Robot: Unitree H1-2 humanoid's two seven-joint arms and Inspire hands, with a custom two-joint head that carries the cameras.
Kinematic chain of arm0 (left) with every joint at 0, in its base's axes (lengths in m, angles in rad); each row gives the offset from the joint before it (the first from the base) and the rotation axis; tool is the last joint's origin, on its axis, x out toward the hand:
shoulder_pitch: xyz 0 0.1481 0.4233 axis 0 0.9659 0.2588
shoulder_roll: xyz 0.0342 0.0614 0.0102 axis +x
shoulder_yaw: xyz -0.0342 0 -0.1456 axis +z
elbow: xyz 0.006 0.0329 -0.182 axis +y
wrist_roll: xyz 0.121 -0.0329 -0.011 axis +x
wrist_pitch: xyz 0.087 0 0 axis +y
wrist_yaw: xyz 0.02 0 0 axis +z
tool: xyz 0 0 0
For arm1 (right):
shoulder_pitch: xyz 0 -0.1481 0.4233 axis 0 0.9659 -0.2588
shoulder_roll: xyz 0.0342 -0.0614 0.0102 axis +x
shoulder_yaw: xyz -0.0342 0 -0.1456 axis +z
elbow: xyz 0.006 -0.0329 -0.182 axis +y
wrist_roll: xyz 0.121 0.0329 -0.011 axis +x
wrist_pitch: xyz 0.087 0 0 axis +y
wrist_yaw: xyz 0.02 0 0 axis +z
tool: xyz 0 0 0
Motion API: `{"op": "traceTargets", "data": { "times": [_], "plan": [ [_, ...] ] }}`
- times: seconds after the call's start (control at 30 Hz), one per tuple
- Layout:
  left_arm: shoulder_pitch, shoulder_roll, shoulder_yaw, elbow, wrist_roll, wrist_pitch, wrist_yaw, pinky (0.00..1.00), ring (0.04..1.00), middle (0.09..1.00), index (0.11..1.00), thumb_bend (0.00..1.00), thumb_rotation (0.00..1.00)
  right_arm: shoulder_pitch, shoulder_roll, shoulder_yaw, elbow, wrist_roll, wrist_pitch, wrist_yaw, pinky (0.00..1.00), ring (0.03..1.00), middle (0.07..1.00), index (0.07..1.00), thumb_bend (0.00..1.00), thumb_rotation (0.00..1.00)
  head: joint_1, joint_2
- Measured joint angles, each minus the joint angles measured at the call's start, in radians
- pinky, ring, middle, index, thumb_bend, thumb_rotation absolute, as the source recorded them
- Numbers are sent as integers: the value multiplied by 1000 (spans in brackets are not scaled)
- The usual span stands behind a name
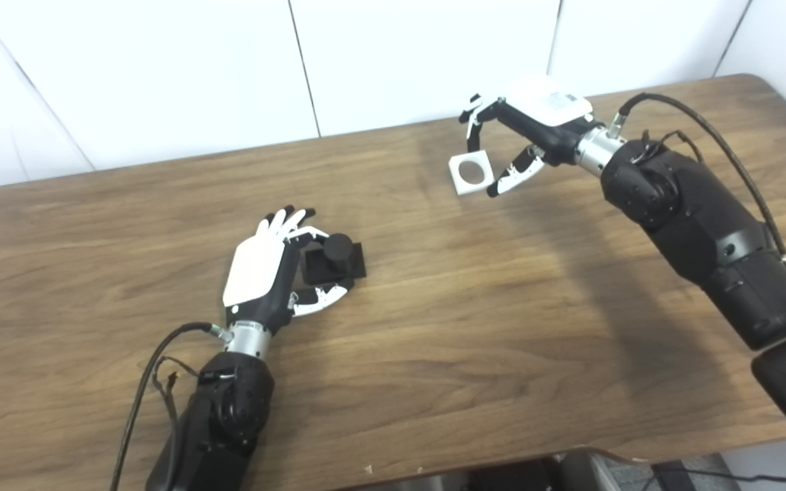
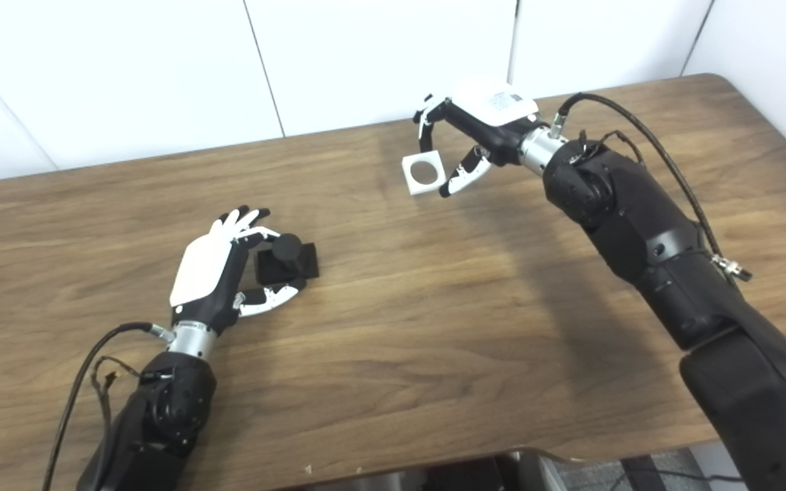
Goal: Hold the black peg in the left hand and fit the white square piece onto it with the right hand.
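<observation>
The black peg (image 1: pixel 338 251), a short round post on a square black base, rests on the wooden table (image 1: pixel 434 327) left of centre. My left hand (image 1: pixel 261 274) lies beside it, fingers (image 1: pixel 299 234) curled onto the base's far left corner and thumb against its near edge, so it is part open around the base. The white square piece (image 1: pixel 471 172), with a round hole through it, hangs a little above the table at the back, hole facing the camera. My right hand (image 1: pixel 526 129) is shut on it, fingers on its top edge, thumb at its right corner.
A white panelled wall (image 1: pixel 229 68) runs along the table's far edge. Cables loop off both forearms, the right one (image 1: pixel 741 170) arching high over the arm. The table's front edge (image 1: pixel 502 460) shows at the bottom.
</observation>
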Motion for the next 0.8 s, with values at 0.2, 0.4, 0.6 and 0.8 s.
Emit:
{"op": "traceTargets", "data": {
  "times": [0.2, 0.4, 0.6, 0.8],
  "plan": [
    [-2, -3, 0, 0, 6, 7, -1, 1000, 984, 925, 582, 712, 176, 7, 5, -6, -109, 7, 4, 57, 906, 895, 796, 484, 517, 154, 26, 3],
    [-5, -16, -1, 11, 9, 9, 9, 1000, 985, 924, 582, 712, 177, 12, 37, -8, -170, 29, 6, 115, 899, 858, 791, 483, 517, 152, 55, 6],
    [-11, -25, -7, 32, 11, 9, 32, 1000, 980, 923, 584, 708, 204, 15, 82, -8, -222, 65, 15, 172, 951, 874, 797, 482, 518, 155, 98, 12],
    [-15, -30, -11, 37, 17, 14, 32, 1000, 984, 927, 586, 702, 223, 24, 129, -6, -236, 77, 38, 194, 979, 889, 802, 482, 517, 156, 106, 12]
  ]
}}
